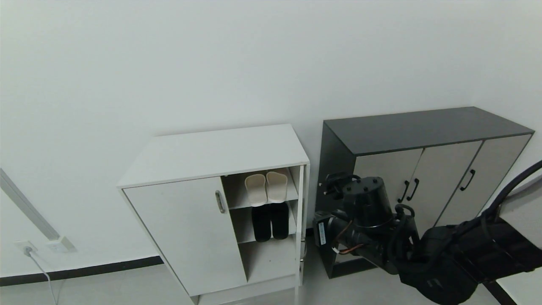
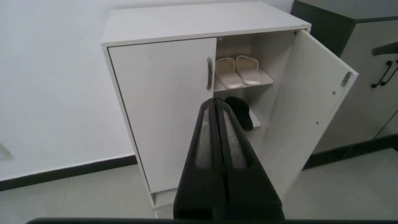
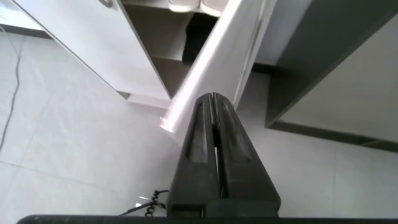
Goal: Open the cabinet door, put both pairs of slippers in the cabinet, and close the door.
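The cabinet (image 1: 211, 152) door (image 2: 311, 106) is light, stiff and hinged: push its outer face near the free edge. Your right gripper (image 3: 213, 98), just beside the door, and left gripper (image 2: 214, 101) are clenched and empty.

Two cabinets (image 1: 214, 154) (image 1: 423, 127), two slipper pairs (image 1: 266, 188) (image 1: 270, 222), two end effectors (image 2: 214, 101) (image 3: 213, 96)

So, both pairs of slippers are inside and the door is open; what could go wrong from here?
1. The black slippers lie near the shelf's front edge, so the open door may catch them when it is shut.
2. The right arm's shut jaws are close to that door's edge and might slip off when pushing.
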Controlling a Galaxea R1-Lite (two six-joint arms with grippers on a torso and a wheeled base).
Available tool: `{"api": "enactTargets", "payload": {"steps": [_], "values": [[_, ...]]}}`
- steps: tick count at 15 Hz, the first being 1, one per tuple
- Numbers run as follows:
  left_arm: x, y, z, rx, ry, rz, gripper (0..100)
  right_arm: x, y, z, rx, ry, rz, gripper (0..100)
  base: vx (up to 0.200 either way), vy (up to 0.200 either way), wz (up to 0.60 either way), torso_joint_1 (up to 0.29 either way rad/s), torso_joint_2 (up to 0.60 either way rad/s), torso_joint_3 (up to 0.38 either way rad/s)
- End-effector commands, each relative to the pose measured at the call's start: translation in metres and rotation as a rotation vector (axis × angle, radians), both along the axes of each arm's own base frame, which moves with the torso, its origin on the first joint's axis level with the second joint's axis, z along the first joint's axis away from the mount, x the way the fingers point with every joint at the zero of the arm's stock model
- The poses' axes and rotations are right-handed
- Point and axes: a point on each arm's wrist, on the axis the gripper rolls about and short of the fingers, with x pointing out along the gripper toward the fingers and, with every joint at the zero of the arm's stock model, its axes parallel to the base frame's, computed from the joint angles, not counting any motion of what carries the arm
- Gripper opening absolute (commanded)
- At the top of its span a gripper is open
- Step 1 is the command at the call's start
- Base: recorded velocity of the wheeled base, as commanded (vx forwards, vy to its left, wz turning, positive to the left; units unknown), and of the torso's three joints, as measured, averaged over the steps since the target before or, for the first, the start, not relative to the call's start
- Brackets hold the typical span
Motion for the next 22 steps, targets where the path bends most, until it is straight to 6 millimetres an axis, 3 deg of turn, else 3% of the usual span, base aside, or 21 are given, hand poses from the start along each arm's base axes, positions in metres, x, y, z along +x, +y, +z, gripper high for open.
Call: {"api": "enactTargets", "payload": {"steps": [1, 11, 15, 22], "values": [[0.000, 0.000, 0.000, 0.000, 0.001, 0.000, 0, -0.006, -0.006, 0.006, 0.024, -0.015, 0.022, 0, 0.000, 0.000, 0.00, 0.000, 0.00, 0.000], [0.000, 0.000, 0.000, 0.000, 0.001, 0.000, 0, -0.008, -0.014, -0.004, -0.003, -0.062, 0.052, 0, 0.000, 0.000, 0.00, 0.000, 0.00, 0.000], [0.000, 0.000, 0.000, 0.000, 0.001, 0.000, 0, -0.010, -0.015, -0.006, -0.011, -0.055, 0.073, 0, 0.000, 0.000, 0.60, 0.000, 0.00, 0.001], [0.000, 0.000, 0.000, 0.000, 0.001, 0.000, 0, -0.001, -0.025, -0.015, -0.043, -0.044, 0.047, 0, 0.000, 0.000, 0.00, 0.000, 0.00, 0.000]]}}
